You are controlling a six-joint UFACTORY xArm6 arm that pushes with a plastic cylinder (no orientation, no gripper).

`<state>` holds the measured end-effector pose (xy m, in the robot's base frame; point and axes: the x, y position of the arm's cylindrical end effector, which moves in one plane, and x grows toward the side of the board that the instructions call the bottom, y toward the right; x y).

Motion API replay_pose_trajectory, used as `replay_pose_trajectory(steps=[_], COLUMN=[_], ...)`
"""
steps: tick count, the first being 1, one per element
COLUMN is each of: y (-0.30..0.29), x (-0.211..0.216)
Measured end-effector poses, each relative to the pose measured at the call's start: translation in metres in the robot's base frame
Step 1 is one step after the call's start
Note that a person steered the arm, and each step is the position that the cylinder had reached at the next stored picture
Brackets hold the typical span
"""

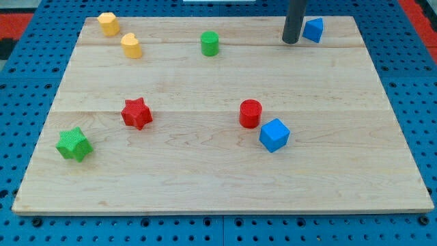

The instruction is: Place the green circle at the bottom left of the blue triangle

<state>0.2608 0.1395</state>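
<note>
At far right, my tip [291, 42] (bare rod, grasping nothing) is sitting beside the blue triangle [313, 30]; crossing toward the green circle [209, 44] is risking nudging it.

Red cylinder [250, 113] touching blue cube [274, 134]; red star [136, 113] – green star [73, 144].

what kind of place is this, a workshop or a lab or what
Most likely a robotics lab bench: a wooden board rests on a blue perforated base, small coloured blocks like the green circle are scattered about, and my tip is beside the blue triangle.
</note>
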Motion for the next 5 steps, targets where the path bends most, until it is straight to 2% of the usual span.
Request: replay_pose_trajectory(steps=[1, 2, 3, 4, 5], y=[-0.017, -0.097, -0.159, -0.147, -0.125], x=[-0.008, -0.05, -0.051, -0.013, 0.008])
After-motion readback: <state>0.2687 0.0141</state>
